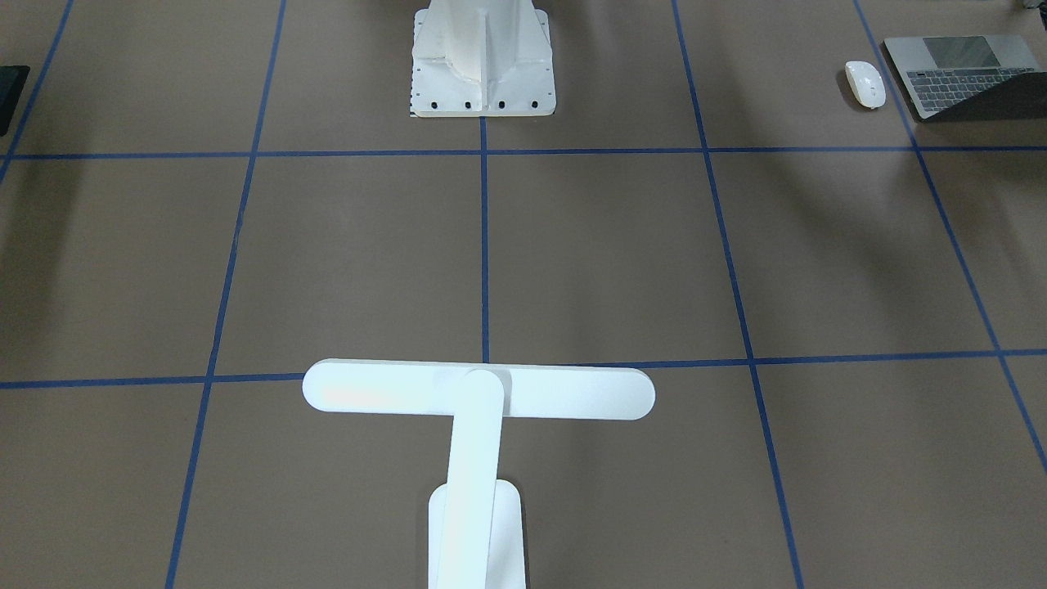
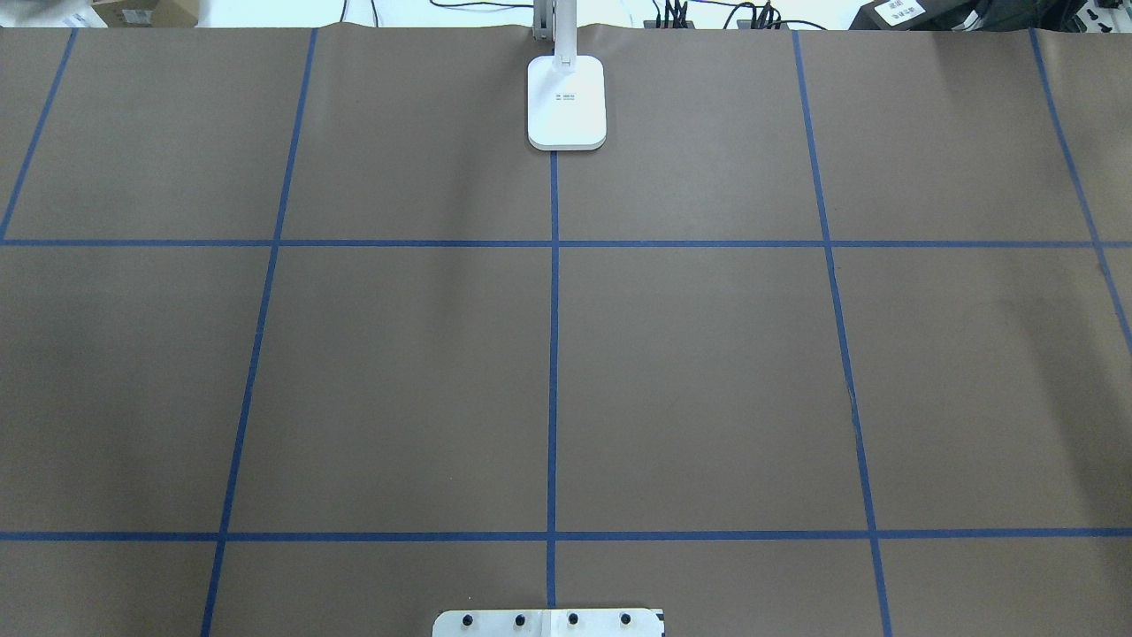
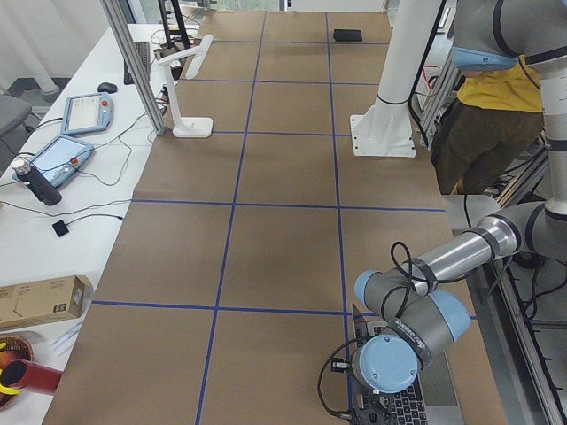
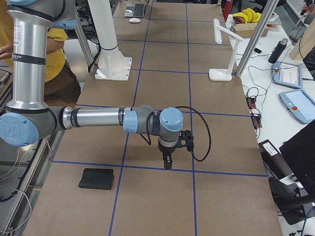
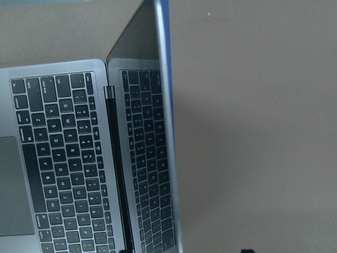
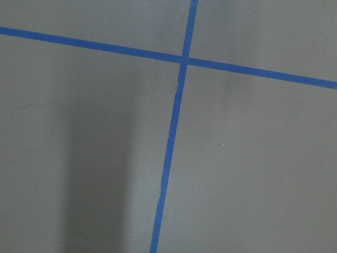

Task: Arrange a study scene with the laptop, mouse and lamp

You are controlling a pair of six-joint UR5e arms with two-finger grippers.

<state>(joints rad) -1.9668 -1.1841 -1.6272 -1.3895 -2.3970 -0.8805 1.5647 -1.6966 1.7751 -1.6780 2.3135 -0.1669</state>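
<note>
The grey laptop lies open at the table's corner on my left side, keyboard and screen edge filling the left wrist view. The white mouse lies right beside it, apart from it. The white lamp stands at the far middle edge, its base in the overhead view. My left gripper hangs over the laptop; it is open, though I cannot tell how far or whether it is moving. My right gripper hangs just above bare table, far from all three; I cannot tell its state.
The white ribbed pedestal stands at the near middle edge. A flat black mat lies on my right side. A person in yellow stands behind the robot. Tablets and cables lie on the side table beyond the lamp.
</note>
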